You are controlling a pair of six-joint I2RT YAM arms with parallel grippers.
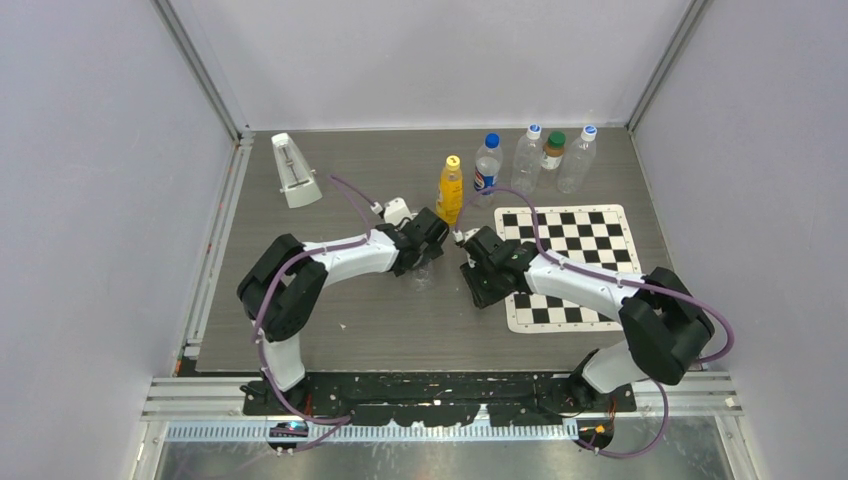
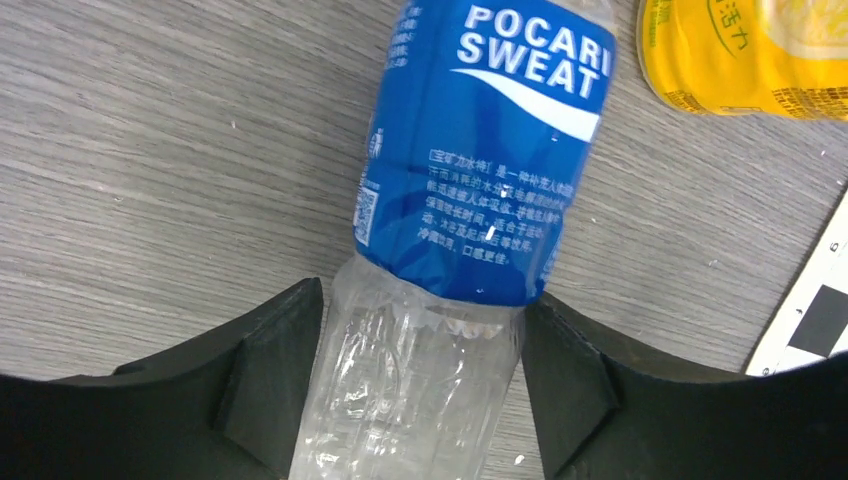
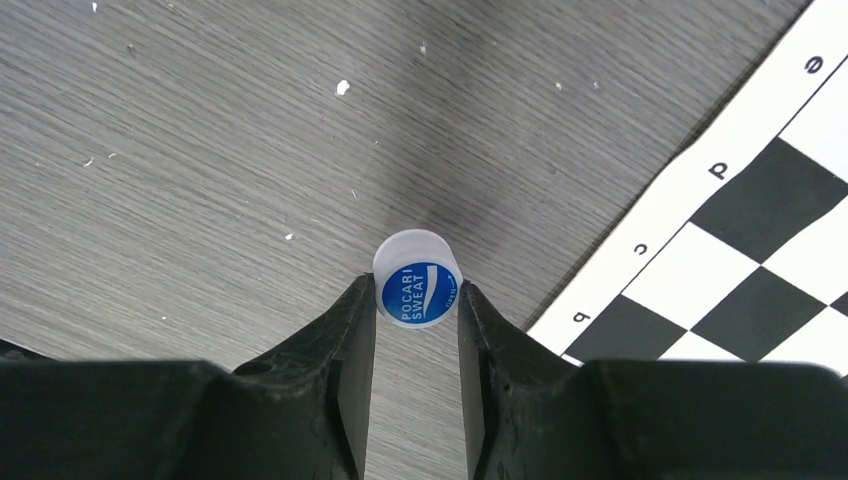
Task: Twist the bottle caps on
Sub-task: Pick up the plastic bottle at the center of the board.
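Observation:
A clear Pocari Sweat bottle (image 2: 480, 150) with a blue label lies between the fingers of my left gripper (image 2: 422, 300). Both fingers flank its clear part, and the gripper is closing on it. In the top view my left gripper (image 1: 430, 250) hides this bottle. My right gripper (image 3: 415, 285) is shut on a white bottle cap (image 3: 417, 292) with a blue Pocari Sweat top, pinched at the fingertips above the table. In the top view my right gripper (image 1: 471, 262) sits just right of the left one. A yellow bottle (image 1: 450, 192) wears a yellow cap (image 1: 453, 160).
Along the back stand a bottle with a blue cap (image 1: 487, 165), a clear bottle (image 1: 527, 155), a green-capped bottle (image 1: 553, 150) and another clear bottle (image 1: 578, 158). A checkerboard sheet (image 1: 570, 250) lies under the right arm. A white metronome-like object (image 1: 294, 170) stands back left.

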